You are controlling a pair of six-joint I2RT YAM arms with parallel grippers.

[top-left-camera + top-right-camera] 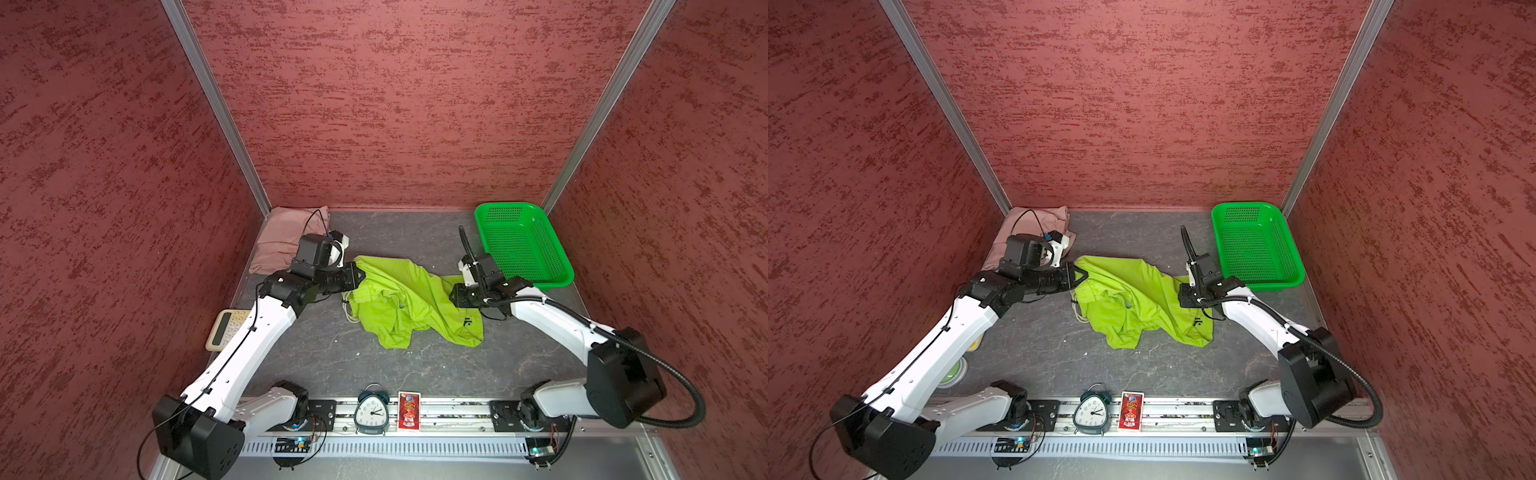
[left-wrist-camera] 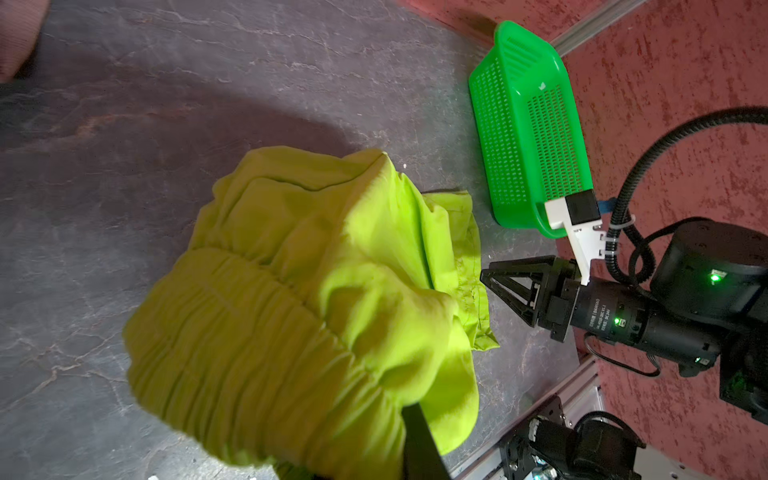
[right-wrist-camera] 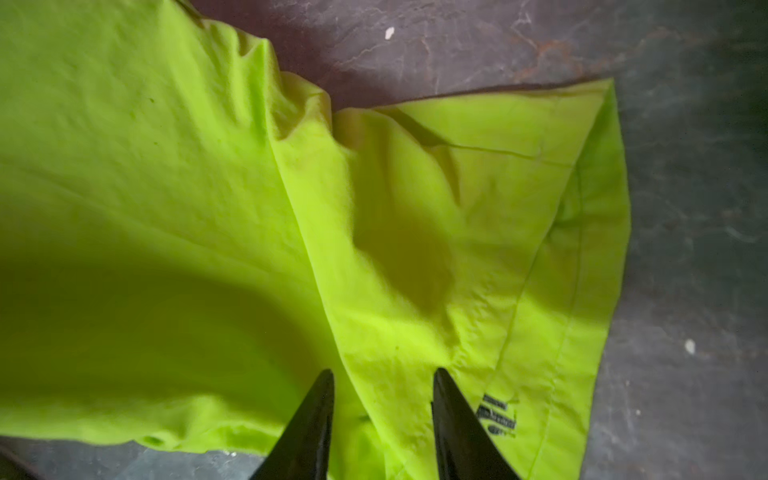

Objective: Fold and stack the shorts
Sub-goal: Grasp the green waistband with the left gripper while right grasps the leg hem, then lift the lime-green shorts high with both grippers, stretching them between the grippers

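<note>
L gripper [image 1: 360, 275] is clamped on the lime shorts' [image 1: 399, 303] waistband [image 2: 257, 328]. R gripper [image 3: 384, 376] has jaws apart, straddling a leg crease w/o a pinch. Lime shorts lie crumpled just beside the basket [image 1: 559, 266]; pink shorts [image 1: 282, 241] sit well apart from it. Risk: R bites one layer only (fabric's thin), so the spread goes lopsided, or the drawstring [image 1: 349, 311] snags.

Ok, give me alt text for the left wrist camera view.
Bunched lime green shorts, gathered waistband nearest, fill the lower middle of the view on a dark marbled table. The right end effector points at their edge, with a bright green basket beyond.
</note>
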